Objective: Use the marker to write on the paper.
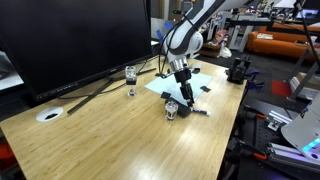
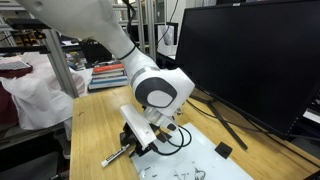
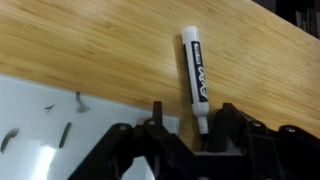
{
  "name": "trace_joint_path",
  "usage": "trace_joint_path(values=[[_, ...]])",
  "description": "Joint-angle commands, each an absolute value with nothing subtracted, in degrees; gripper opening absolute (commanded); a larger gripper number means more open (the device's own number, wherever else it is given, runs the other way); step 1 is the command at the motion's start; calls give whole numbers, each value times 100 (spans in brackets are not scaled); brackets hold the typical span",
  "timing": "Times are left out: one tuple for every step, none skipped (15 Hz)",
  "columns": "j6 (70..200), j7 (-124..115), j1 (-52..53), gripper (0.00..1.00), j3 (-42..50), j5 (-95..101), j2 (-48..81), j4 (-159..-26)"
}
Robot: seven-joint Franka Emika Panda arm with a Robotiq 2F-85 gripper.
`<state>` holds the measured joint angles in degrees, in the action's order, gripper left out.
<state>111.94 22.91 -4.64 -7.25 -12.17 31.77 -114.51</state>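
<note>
Marker [image 3: 193,70] lies flat on the bare wood of the counter [image 1: 100,140], white barrel with dark lettering, just beside the paper's edge and not on it. Its narrow end points in between the fingers [image 3: 232,122]. In an exterior view the marker [image 2: 113,157] shows as a pale stick running out from under the gripper [image 2: 136,143] towards the counter edge.

Gripper [image 3: 190,135]: fingers partly open, the gap clearly wider than the barrel. No contact with either side of the barrel is visible, and nothing is gripped.

Paper [image 3: 40,125]: flat on the counter beside the gripper in the wrist view, carrying a few short dark strokes. In one exterior view the paper [image 1: 165,84] lies behind the gripper, in the other in front and to the right of it, with a small black piece [image 2: 223,150] at a corner.

Containers: two clear glasses stand upright, one near the foot of the monitor [image 1: 70,40], well apart from the paper, and one just beside the gripper; contents cannot be made out.

White round disc [image 1: 48,114] sits far along the counter, well apart from everything else.
</note>
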Motion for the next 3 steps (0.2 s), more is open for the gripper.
trace_joint_path(values=[[11185,2294,-438,64,-696,-1229,3178,-11442],[11186,2292,-438,64,-695,-1229,3178,-11442],[11188,2291,-438,64,-694,-1229,3178,-11443]])
